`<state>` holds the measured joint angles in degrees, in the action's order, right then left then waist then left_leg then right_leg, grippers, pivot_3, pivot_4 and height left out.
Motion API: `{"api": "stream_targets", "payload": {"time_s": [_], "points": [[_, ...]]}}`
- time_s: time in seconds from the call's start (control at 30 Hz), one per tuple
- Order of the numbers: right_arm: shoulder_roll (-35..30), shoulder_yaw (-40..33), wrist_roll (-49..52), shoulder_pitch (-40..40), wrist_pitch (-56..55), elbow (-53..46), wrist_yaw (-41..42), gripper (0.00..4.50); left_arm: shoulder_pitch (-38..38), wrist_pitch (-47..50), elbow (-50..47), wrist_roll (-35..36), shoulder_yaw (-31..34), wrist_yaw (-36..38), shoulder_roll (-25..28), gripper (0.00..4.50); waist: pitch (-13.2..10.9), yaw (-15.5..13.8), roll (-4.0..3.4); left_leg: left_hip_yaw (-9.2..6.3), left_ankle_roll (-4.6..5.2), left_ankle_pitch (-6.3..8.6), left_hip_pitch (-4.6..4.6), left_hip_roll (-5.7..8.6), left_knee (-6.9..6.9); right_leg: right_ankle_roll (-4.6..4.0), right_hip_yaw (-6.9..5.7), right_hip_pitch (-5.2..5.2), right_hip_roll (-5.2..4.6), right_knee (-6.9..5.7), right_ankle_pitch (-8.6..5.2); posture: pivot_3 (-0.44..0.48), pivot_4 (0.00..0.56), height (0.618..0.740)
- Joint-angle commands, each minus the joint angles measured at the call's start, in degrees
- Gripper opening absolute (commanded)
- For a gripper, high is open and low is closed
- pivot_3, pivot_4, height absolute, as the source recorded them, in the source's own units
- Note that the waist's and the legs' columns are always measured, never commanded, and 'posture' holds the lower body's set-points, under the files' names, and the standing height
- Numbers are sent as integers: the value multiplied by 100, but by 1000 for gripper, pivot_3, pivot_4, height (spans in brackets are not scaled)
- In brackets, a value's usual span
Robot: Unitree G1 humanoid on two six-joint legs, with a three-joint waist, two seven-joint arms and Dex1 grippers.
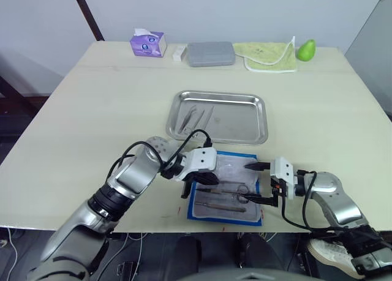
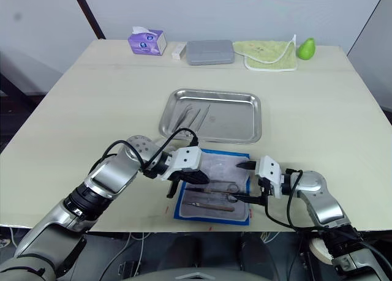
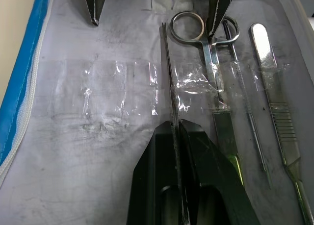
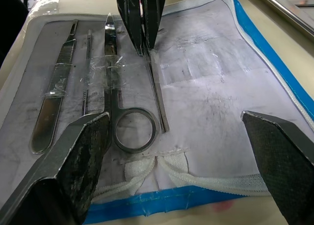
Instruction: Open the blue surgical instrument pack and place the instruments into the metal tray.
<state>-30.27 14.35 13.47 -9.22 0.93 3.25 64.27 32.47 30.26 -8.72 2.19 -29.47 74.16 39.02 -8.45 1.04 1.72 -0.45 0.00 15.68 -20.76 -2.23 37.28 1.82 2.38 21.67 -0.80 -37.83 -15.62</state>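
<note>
With the pack (image 1: 223, 195) open on the table (image 1: 92, 109) before the tray (image 1: 260, 119), left end effector (image 3: 175, 137) is clamped on a thin tool (image 3: 167, 73), right end effector (image 1: 257, 183) apart; next, lift it into the tray

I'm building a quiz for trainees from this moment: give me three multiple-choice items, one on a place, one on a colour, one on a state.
1. Where does the blue surgical instrument pack lie?
A. inside the metal tray
B. on the table, on the robot's side of the metal tray
C. beside the tissue box

2. What colour is the tissue box?
A. purple
B. red
C. black

3. How is the left gripper?
A. wide open
B. shut on a thin instrument
C. resting in the tray

Answers: B, the opened pack lies nearer than the tray; A, its sides are purple; B, its fingers pinch the thin tool.
</note>
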Motion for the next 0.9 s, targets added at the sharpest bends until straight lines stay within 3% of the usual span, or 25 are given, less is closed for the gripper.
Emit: {"api": "stream_targets", "payload": {"time_s": [0.03, 0.43, 0.9], "points": [[-39, 512, -558, 207, 302, 469, -45, 4500, 212, 209, -233, -201, -72, 30, 153, 45, 0, 11, 0, 0, 0, 0, 0, 0, 0, 0, 0, 0, 1, 0, 0, 0, 150, 740], [-2, 681, -666, 193, 242, 639, -135, 4500, 811, 885, -424, -253, -286, 228, 367, 45, 0, 83, 0, -1, 0, 0, 0, -5, 0, -4, -2, 1, 10, -2, -4, 0, 150, 740], [19, 708, -702, 168, 130, 834, -121, 4500, 541, 817, -705, -222, -228, 245, 819, 45, 1, 115, 1, -3, 1, 0, 3, -7, -1, -7, 0, 0, 11, -3, -5, 0, 150, 740]]}}
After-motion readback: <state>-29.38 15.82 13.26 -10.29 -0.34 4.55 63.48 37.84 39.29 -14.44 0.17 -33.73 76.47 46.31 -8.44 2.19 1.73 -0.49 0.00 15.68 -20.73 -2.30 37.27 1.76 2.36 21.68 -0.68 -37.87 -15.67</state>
